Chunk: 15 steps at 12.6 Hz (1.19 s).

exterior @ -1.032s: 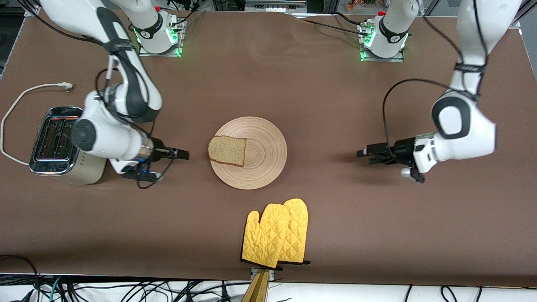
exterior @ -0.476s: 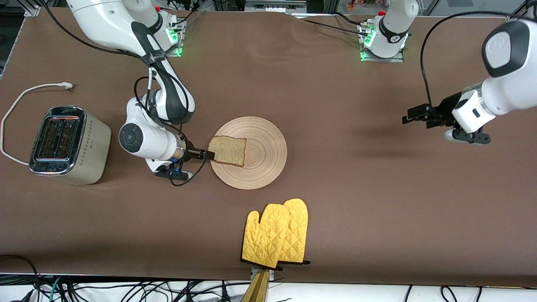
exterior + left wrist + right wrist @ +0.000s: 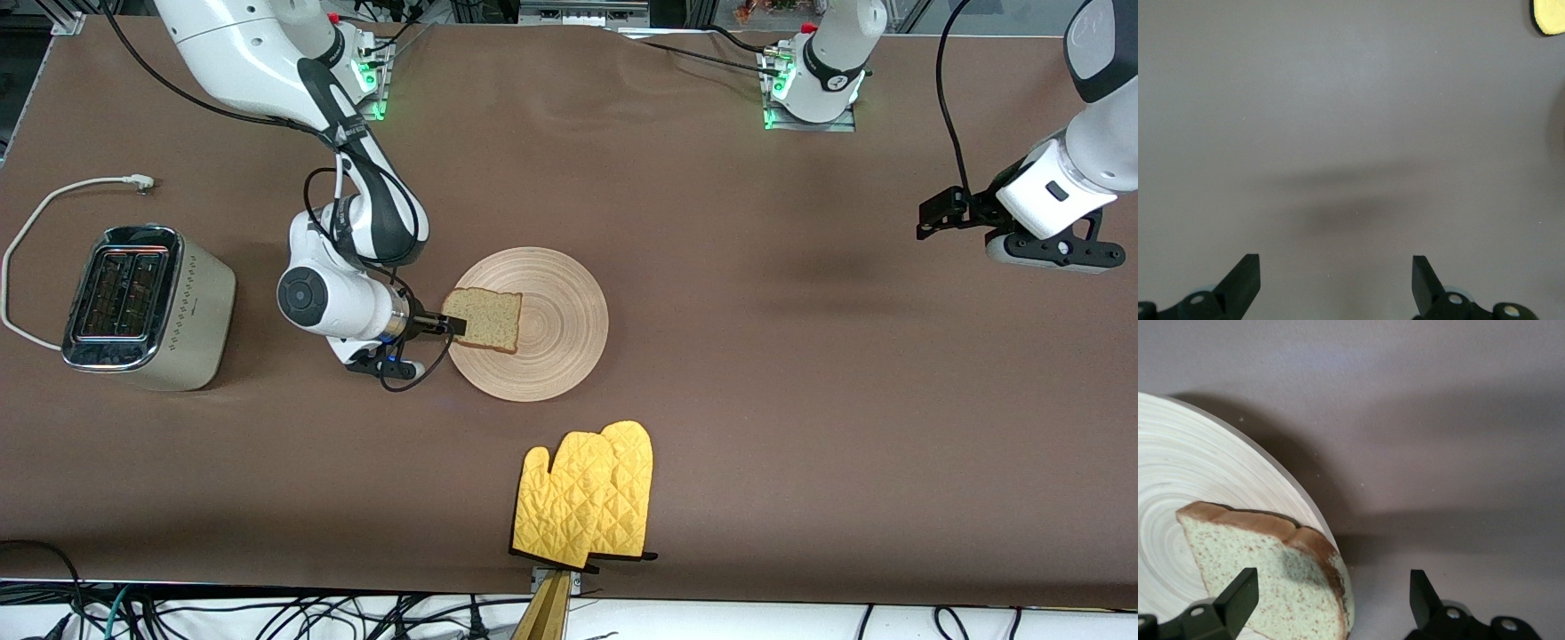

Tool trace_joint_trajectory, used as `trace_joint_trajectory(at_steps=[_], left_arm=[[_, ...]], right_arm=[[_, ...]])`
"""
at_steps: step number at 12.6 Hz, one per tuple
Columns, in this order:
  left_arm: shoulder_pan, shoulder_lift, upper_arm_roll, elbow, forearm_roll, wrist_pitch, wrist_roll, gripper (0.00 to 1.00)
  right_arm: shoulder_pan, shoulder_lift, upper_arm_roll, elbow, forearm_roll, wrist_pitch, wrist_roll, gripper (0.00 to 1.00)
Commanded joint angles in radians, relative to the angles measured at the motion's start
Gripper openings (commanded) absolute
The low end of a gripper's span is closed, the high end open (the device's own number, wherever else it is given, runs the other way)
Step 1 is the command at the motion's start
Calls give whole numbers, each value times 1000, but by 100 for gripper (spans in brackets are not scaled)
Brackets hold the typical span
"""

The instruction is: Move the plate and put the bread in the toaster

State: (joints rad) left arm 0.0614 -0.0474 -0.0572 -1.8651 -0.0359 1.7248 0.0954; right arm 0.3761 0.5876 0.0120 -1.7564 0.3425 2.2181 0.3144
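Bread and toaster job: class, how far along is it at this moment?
Nothing is finished: the bread lies on the plate, overhanging its rim. In hand: the right gripper, open, is at the bread's edge, not closed. The left gripper, open, waits above bare table. Left: gripping the bread and dropping it into the toaster.

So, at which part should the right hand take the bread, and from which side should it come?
Probably at the crust edge that overhangs the plate rim toward the toaster. The bread lies flat, so only this overhanging edge leaves room beneath for a finger. The right hand, open, is still above that edge, so it should go lower and come in sideways from the toaster's end.
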Motion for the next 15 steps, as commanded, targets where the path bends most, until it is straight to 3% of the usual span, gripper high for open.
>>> trace_joint_trajectory(at_steps=[1, 4, 7, 11, 15], left_arm=[[11, 9, -13, 69, 31, -75, -34, 100], [5, 15, -19, 171, 50, -169, -210, 100], [-2, 52, -26, 263, 57, -232, -244, 100], [-54, 54, -19, 277, 91, -251, -315, 100], [-49, 58, -26, 277, 77, -246, -319, 100]], right_arm=[[12, -17, -6, -34, 19, 5, 5, 100], [12, -20, 8, -43, 19, 3, 6, 100], [12, -20, 13, -48, 19, -5, 20, 98], [13, -17, 28, -48, 19, -15, 37, 39], [23, -15, 29, -48, 19, -15, 37, 2]])
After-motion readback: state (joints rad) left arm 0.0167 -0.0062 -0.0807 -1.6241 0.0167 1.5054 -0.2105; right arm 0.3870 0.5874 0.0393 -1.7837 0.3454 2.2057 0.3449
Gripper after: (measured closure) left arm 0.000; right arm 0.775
